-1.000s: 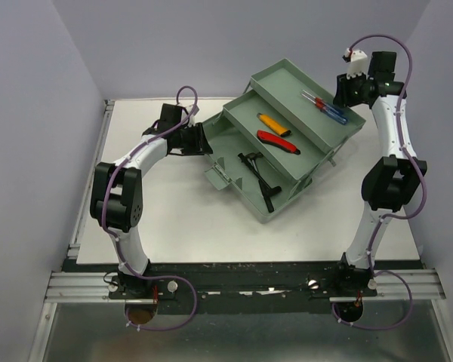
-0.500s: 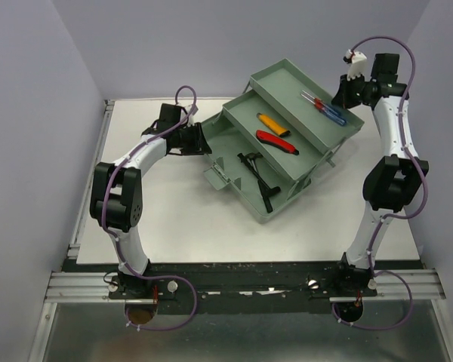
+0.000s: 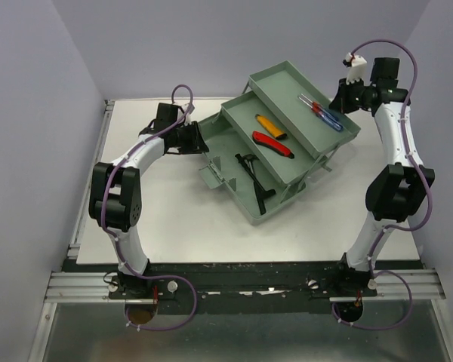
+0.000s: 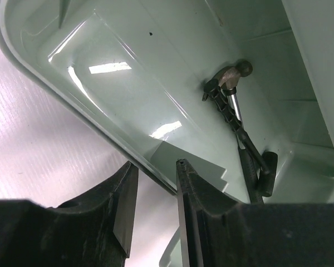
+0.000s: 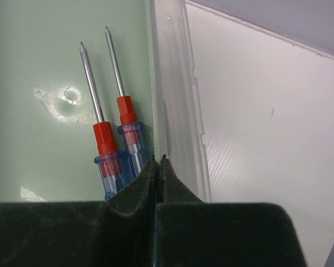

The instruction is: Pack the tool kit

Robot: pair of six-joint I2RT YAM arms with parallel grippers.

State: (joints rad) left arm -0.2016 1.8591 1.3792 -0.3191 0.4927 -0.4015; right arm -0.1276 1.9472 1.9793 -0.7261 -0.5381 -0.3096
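A green cantilever toolbox [image 3: 228, 145] stands open on the white table. Its bottom holds a black hammer [image 3: 255, 177], also in the left wrist view [image 4: 236, 119]. The middle tray [image 3: 241, 111] holds a yellow-handled tool [image 3: 269, 125] and a red knife [image 3: 272, 144]. The top tray [image 3: 283, 84] holds two blue-and-red screwdrivers [image 3: 322, 111], also in the right wrist view [image 5: 103, 139]. My left gripper [image 3: 195, 139] is open and straddles the box's left rim [image 4: 89, 119], one finger inside, one outside. My right gripper [image 3: 338, 96] is shut on the top tray's right rim [image 5: 156, 83].
A green latch flap [image 3: 211, 177] juts from the box's near-left side. The white table [image 3: 174, 219] ends at a metal rail on the left and at the black mounting bar in front. Lilac walls stand close on the left, back and right.
The toolbox and its trays have slid left and a little nearer. My right gripper has moved left with the top tray's rim. My left gripper has barely moved.
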